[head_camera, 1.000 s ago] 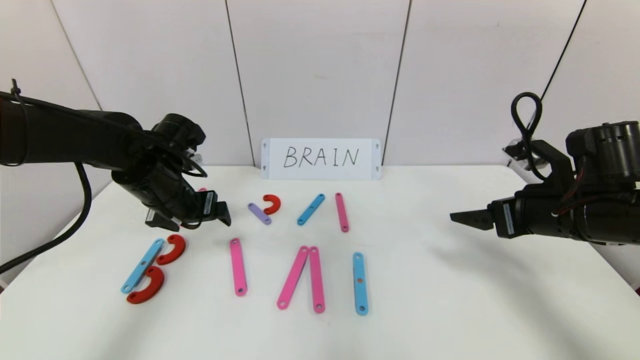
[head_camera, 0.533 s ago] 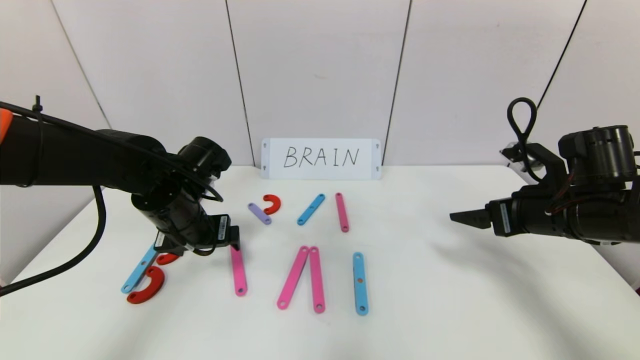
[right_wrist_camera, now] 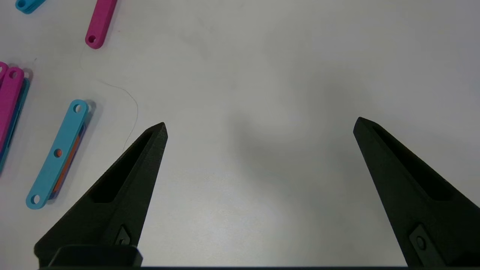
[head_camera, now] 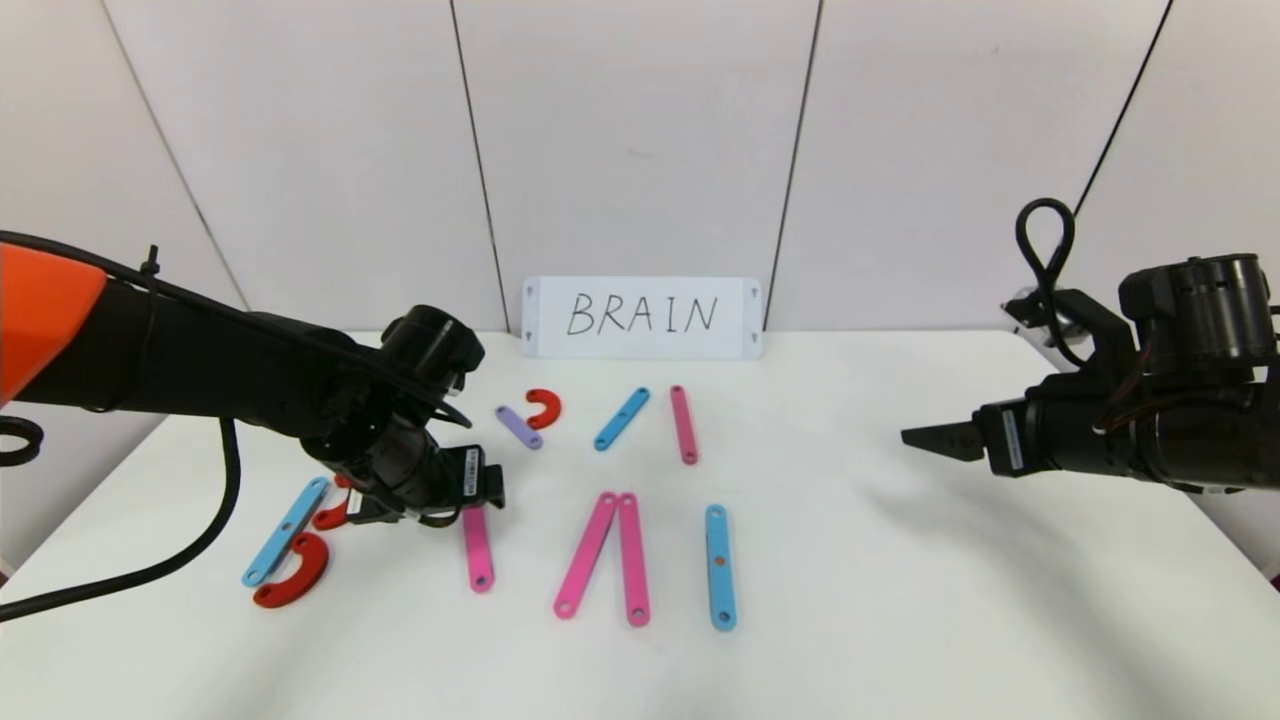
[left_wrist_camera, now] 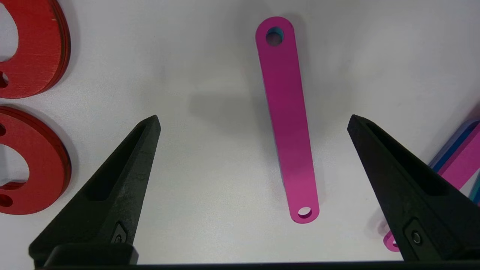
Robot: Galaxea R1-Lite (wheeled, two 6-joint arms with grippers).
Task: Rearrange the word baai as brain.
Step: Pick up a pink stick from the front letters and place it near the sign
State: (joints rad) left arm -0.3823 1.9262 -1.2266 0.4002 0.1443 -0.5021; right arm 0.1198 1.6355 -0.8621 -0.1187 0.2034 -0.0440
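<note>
- My left pincer: fingers spread wide, holding nothing; in the last second it has travelled right and down from near the far-left curve to hover over the upper end of the single pink strip.
- Long flat pink plastic strip with end holes: lies on the white table below my left pincer, between its fingers and nearer the right one, touching neither; unmoved since a second ago.
- Blue plastic strip with two red C-shaped curves: just to the left of my left pincer, my wrist now covering part of the upper curve, which earlier showed whole.
- Two pink strips meeting at the top: near, to the right of my left pincer.
- Upright blue strip with an orange dot: further right, apart from the pink pair.
- Short lilac strip touching a small red curve: beyond my left pincer, toward the card.
- Slanted blue strip and pink strip: beyond, to the right, side by side and apart.
- White card handwritten BRAIN: upright at the table's far edge.
- My right pincer: fingers spread wide, empty, hovering over bare table well right of the letters; hardly shifted.
</note>
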